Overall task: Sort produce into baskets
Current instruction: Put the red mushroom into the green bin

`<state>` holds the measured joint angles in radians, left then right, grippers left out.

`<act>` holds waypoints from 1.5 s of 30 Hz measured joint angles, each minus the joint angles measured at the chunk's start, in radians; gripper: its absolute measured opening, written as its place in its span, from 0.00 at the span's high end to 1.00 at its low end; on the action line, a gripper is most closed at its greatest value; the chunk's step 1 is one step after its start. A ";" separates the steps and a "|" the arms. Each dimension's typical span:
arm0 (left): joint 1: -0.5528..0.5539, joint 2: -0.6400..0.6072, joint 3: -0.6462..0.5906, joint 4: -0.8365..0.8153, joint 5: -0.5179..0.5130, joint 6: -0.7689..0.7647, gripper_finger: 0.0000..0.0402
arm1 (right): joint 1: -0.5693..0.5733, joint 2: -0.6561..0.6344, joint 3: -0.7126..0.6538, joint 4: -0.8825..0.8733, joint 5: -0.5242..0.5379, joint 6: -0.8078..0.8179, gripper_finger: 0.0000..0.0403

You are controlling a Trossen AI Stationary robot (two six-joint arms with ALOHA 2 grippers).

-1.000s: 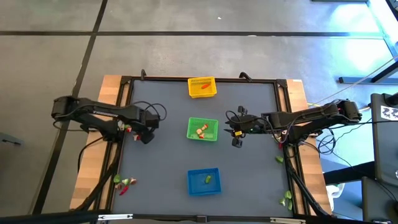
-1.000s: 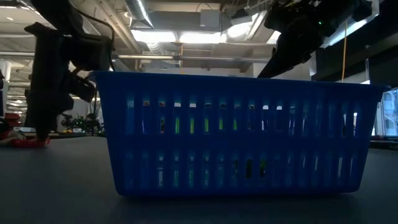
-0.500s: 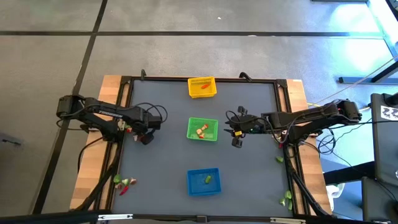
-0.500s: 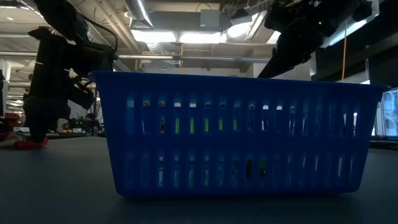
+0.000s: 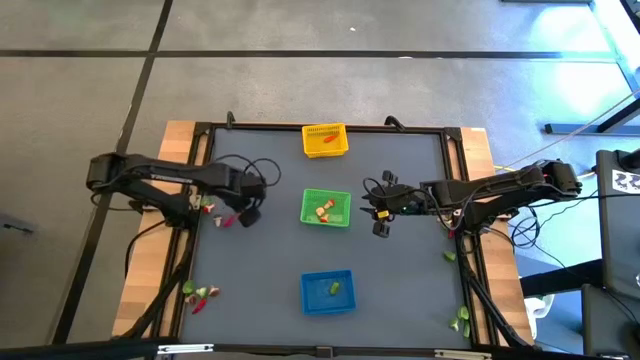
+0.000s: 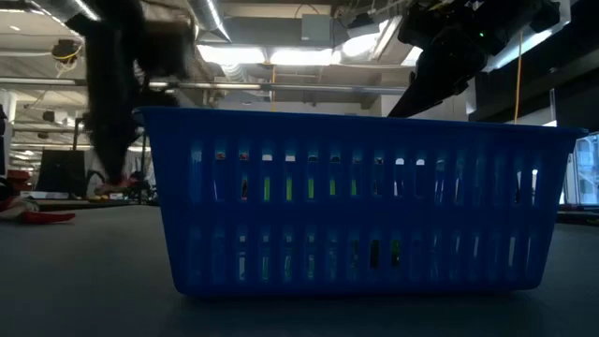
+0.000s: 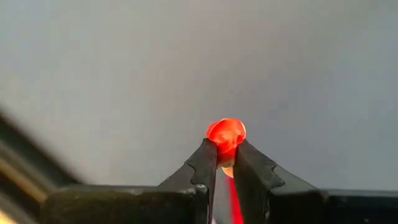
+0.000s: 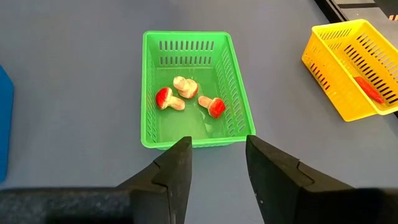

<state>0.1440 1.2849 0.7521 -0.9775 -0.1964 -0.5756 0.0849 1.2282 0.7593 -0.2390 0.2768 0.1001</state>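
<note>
My left gripper hangs left of the green basket, shut on a small red rounded piece of produce. The green basket holds three red-capped mushroom pieces. The yellow basket at the far edge holds an orange-red piece. The blue basket near the front holds a light green piece. My right gripper waits open, right of the green basket, with nothing between its fingers. My left gripper pinches the red piece between the free ends of its two fingers, which press on its two sides. The rounded end of the piece sticks out beyond the fingertips. The fingers point steeply down, and the piece is lifted clear of the table.
Loose produce lies on the table's left side, at the near left and at the near right. In the low view the blue basket fills the foreground, and a red piece lies on the table behind it.
My left gripper has risen from the table and gone toward the table's right edge, closer to the green basket. My right arm has kept still.
</note>
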 joint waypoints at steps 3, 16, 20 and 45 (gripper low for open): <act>0.000 -0.024 0.038 0.092 0.000 0.049 0.90 | 0.000 0.000 0.000 0.001 0.000 0.000 0.62; 0.000 -0.010 0.048 0.685 0.034 0.256 0.86 | 0.000 0.000 0.000 -0.003 0.000 0.000 0.62; 0.000 0.019 0.047 0.797 0.035 0.280 0.86 | 0.000 0.000 0.000 -0.002 0.000 0.000 0.62; -0.047 0.347 0.047 1.111 0.038 0.219 0.86 | 0.000 0.000 0.000 -0.002 0.000 0.000 0.62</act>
<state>0.0966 1.6314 0.7994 0.1333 -0.1585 -0.3566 0.0849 1.2285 0.7593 -0.2413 0.2767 0.0998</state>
